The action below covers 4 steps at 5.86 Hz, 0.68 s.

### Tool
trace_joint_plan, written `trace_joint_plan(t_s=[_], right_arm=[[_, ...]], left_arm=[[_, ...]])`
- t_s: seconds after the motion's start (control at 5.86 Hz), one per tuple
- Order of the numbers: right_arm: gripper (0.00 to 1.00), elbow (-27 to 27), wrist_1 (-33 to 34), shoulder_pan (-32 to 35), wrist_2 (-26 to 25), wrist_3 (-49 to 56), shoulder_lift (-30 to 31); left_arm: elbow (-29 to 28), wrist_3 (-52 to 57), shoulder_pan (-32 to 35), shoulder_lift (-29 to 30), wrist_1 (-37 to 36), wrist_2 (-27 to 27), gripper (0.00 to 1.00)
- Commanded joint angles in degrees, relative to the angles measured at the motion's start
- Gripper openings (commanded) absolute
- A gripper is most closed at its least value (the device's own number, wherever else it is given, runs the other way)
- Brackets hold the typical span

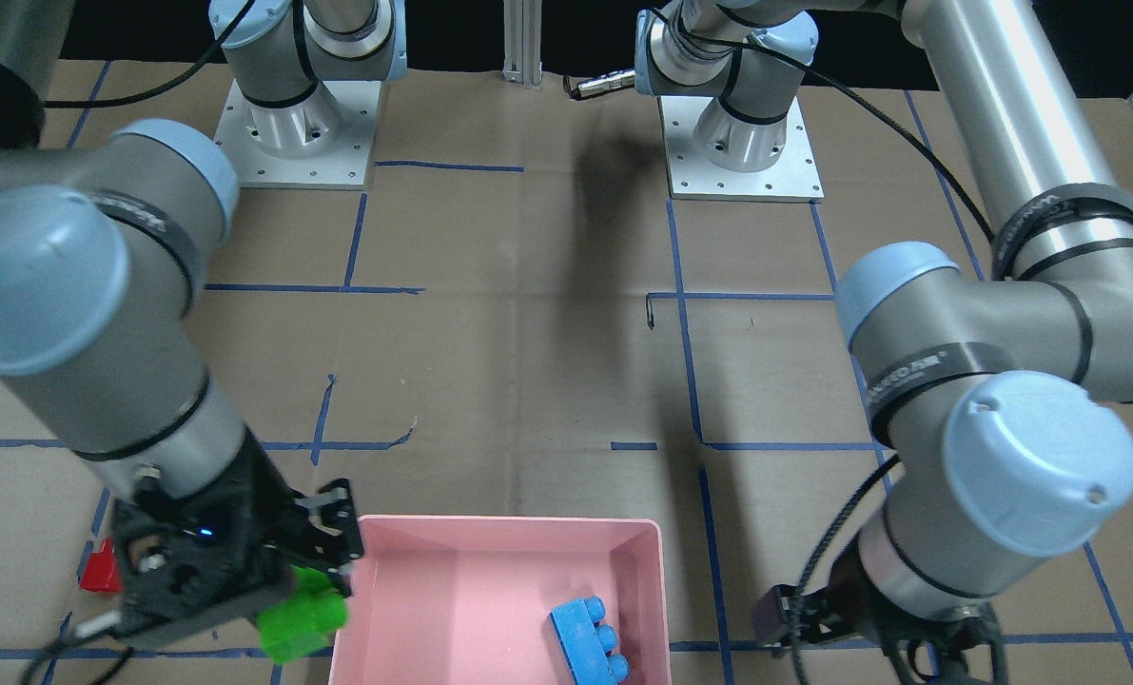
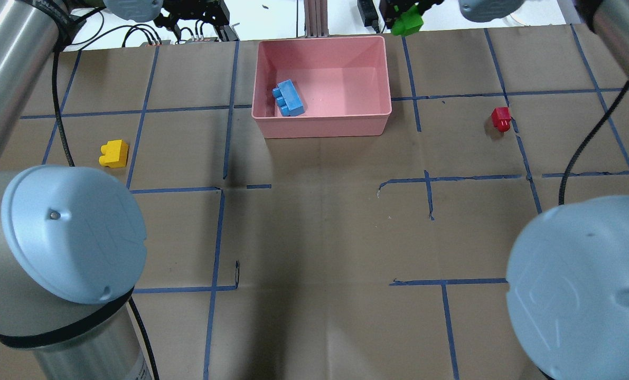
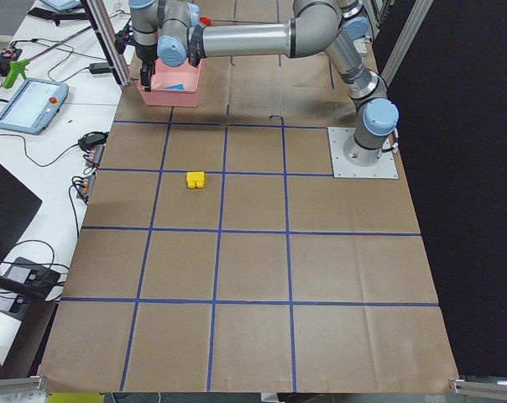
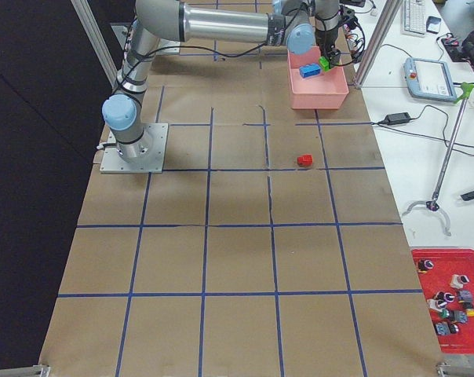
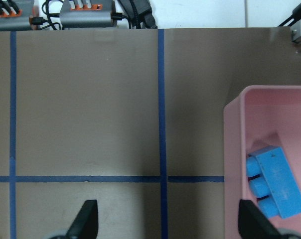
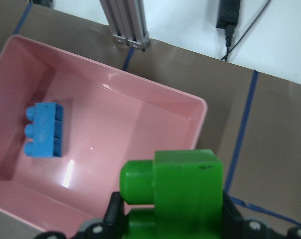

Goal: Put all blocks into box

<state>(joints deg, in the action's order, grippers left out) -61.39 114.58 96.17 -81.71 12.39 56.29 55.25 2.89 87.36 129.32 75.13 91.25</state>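
The pink box (image 2: 322, 125) stands at the table's far edge, and the blue block (image 2: 289, 98) lies inside it at its left end. My right gripper (image 2: 405, 13) is shut on the green block (image 1: 302, 614) and holds it above the table, just outside the box's right far corner. In the right wrist view the green block (image 6: 180, 191) hangs beside the box rim (image 6: 203, 107). My left gripper (image 5: 170, 224) is open and empty, above the table left of the box (image 5: 235, 149). The yellow block (image 2: 114, 153) lies on the table at the left. The red block (image 2: 501, 118) lies at the right.
An aluminium post (image 2: 314, 16) stands just behind the box, with cables and small electronics (image 5: 85, 17) along the far edge. Blue tape lines grid the brown table cover (image 2: 314, 237). A red tray (image 4: 449, 302) of small parts sits off the table.
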Motion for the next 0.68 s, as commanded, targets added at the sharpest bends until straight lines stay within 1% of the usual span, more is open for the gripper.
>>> trace_joint_plan(t_s=[0.0,0.17,0.34,0.51], right_arm=[[0.07,5.5,0.1,8.4,-0.4,-12.1,-8.1],[0.1,5.0,-0.1,8.6,-0.6,-12.1,-8.4],[0.22,4.4,-0.1,8.7,0.0,-12.4,-8.3],[0.97,4.2,0.1,8.7,0.0,-12.5,-8.4]], left_arm=[[5.5,10.8,-9.0,-2.8,0.1,-0.5,0.99],[8.5,15.9,-13.2,-4.2,0.1,-0.5,0.99],[12.3,20.9,-17.4,-5.6,0.1,-0.5,0.98],[16.5,26.2,-21.0,-5.8,-1.1,-0.5,0.97]])
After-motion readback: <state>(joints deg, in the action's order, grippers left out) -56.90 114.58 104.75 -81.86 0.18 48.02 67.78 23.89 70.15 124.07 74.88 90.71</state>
